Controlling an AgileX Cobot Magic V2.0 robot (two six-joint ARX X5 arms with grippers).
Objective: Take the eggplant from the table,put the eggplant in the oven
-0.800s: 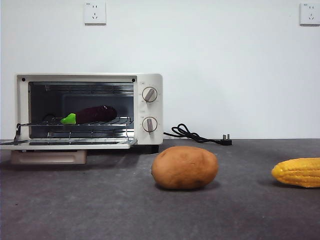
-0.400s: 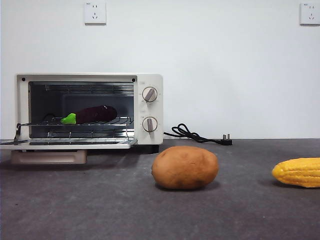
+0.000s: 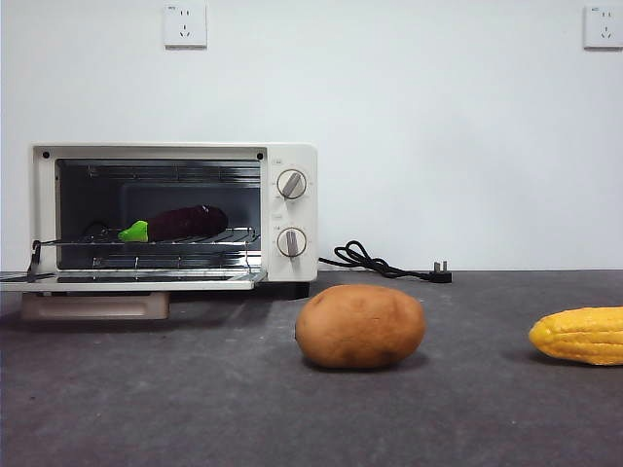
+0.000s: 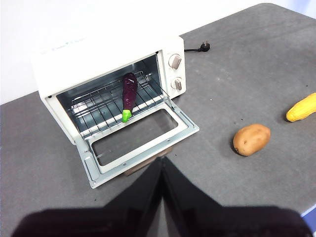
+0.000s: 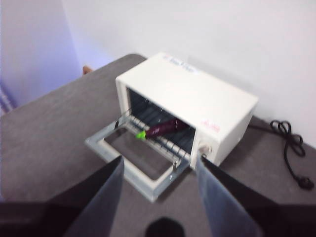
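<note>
The dark purple eggplant (image 3: 185, 223) with its green stem end lies on the wire rack inside the cream-white oven (image 3: 290, 170), whose glass door (image 3: 127, 281) hangs flat open. It shows on the rack as the eggplant (image 4: 129, 94) in the left wrist view and the eggplant (image 5: 163, 129) in the right wrist view. My left gripper (image 4: 162, 163) is shut and empty, high above the table (image 3: 195, 409) in front of the open door. My right gripper (image 5: 159, 165) is open and empty, also high and back from the oven. Neither arm appears in the front view.
A brown potato (image 3: 360, 326) sits on the table in front of the oven's right side. A yellow corn cob (image 3: 581, 335) lies at the far right. The oven's black cord and plug (image 3: 389, 265) trail along the back by the wall.
</note>
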